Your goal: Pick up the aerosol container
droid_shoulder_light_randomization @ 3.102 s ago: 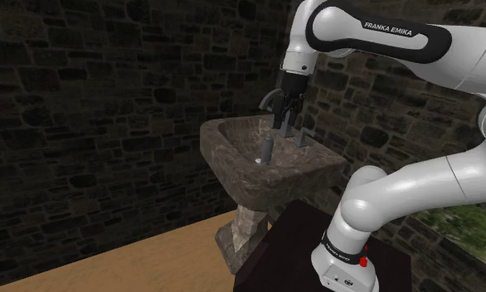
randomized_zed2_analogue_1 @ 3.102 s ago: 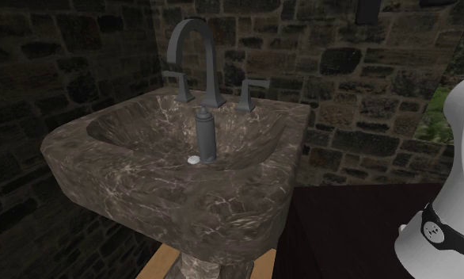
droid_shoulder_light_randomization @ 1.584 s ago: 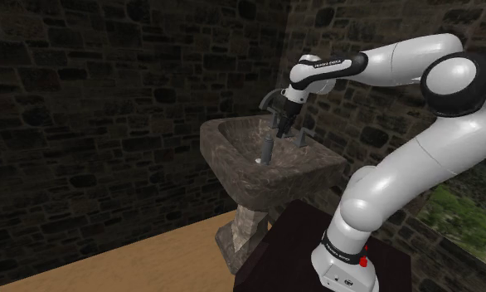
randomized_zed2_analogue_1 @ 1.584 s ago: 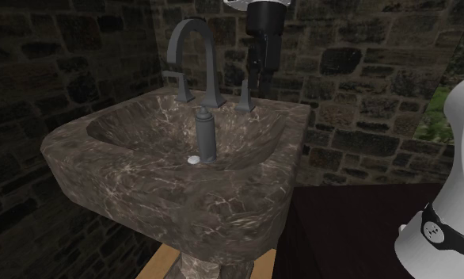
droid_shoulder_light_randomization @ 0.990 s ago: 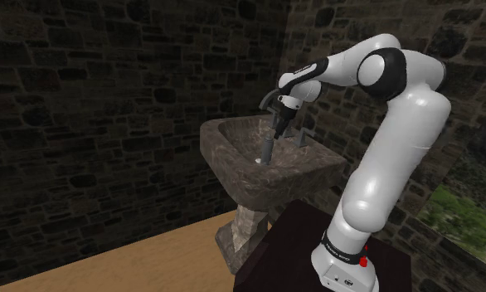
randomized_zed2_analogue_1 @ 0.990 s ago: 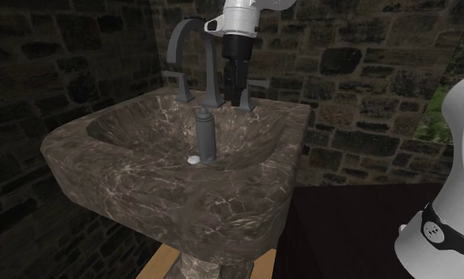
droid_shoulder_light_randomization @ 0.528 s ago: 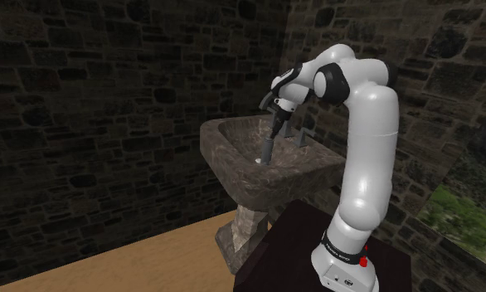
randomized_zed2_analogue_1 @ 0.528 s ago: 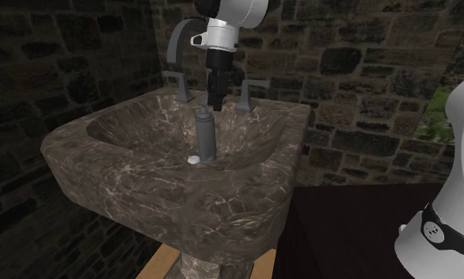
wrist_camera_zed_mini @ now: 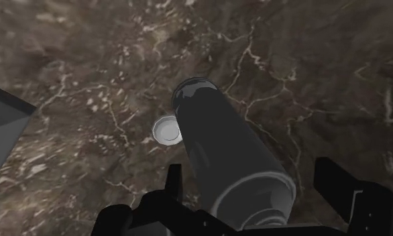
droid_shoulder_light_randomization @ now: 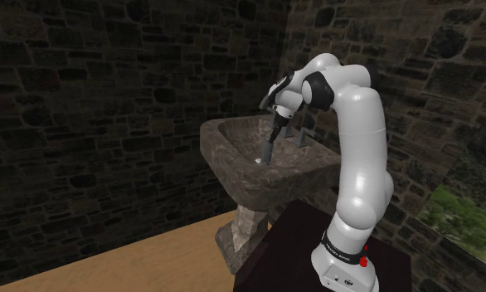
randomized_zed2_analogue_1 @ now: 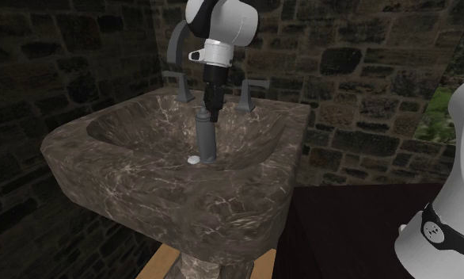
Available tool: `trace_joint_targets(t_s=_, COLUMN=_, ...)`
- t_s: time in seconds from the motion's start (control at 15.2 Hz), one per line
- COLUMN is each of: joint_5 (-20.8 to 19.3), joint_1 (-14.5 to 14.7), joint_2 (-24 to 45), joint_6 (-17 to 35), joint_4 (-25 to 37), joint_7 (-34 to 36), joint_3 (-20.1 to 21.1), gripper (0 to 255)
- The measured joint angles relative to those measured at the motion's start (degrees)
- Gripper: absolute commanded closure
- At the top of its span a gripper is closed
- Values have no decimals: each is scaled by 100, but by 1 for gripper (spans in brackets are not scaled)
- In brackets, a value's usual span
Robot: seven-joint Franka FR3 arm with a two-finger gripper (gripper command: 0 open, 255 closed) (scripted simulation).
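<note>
- You are looking at a dark brown, white-veined marble pedestal sink (randomized_zed2_analogue_1: 246,202) set in the corner where two dark rough-stone walls (droid_shoulder_light_randomization: 92,108) meet.
- The sink's pedestal stands on a tan wooden floor (droid_shoulder_light_randomization: 150,264). The dark maroon box stand (droid_shoulder_light_randomization: 299,240) sits just beside it, towards the shoulder view's right.
- On the sink's back rim you see a grey arched faucet (randomized_zed2_analogue_1: 177,43), partly hidden by the white arm (droid_shoulder_light_randomization: 362,158). A grey lever handle (randomized_zed2_analogue_1: 252,89) stands on the second exterior view's right of it.
- The dark grey cylindrical aerosol container (randomized_zed2_analogue_1: 205,141) stands upright near the middle of the basin, just beside the small white round drain (randomized_zed2_analogue_1: 193,159).
- Your black two-finger tool (randomized_zed2_analogue_1: 212,109) points down into the basin, right at the container's top.
- In the wrist view the fingers (wrist_camera_zed_mini: 341,184) stand apart with the container's upper end between them. One finger is close to its side and the other is clear of it, so nothing is clamped.
- At the shoulder view's lower right, a patch of green (droid_shoulder_light_randomization: 465,220) shows below the stone wall.
</note>
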Motion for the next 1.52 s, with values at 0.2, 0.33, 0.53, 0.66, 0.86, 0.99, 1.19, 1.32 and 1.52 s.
trace_joint_targets(t_s=0.2, joint_5=63, joint_1=-14, joint_2=58, joint_6=79, joint_4=-33, joint_7=-50, joint_3=32, gripper=255)
trace_joint_targets(t_s=0.33, joint_5=75, joint_1=-15, joint_2=62, joint_6=91, joint_4=-32, joint_7=-58, joint_3=38, gripper=255)
trace_joint_targets(t_s=0.53, joint_5=83, joint_1=-21, joint_2=75, joint_6=89, joint_4=-16, joint_7=-58, joint_3=42, gripper=255)
trace_joint_targets(t_s=0.66, joint_5=87, joint_1=-24, joint_2=79, joint_6=90, joint_4=-10, joint_7=-60, joint_3=44, gripper=255)
trace_joint_targets(t_s=0.86, joint_5=56, joint_1=-7, joint_2=49, joint_6=73, joint_4=-24, joint_7=-36, joint_3=28, gripper=255)
trace_joint_targets(t_s=0.99, joint_5=-17, joint_1=23, joint_2=-25, joint_6=-8, joint_4=1, joint_7=29, joint_3=-6, gripper=255)
trace_joint_targets(t_s=1.19, joint_5=-135, joint_1=57, joint_2=-143, joint_6=-159, joint_4=77, joint_7=135, joint_3=-63, gripper=255)
trace_joint_targets(t_s=1.32, joint_5=-213, joint_1=83, joint_2=-224, joint_6=-262, joint_4=132, joint_7=209, joint_3=-99, gripper=255)
trace_joint_targets(t_s=1.52, joint_5=-324, joint_1=110, joint_2=-336, joint_6=-416, joint_4=216, joint_7=305, joint_3=-150, gripper=255)
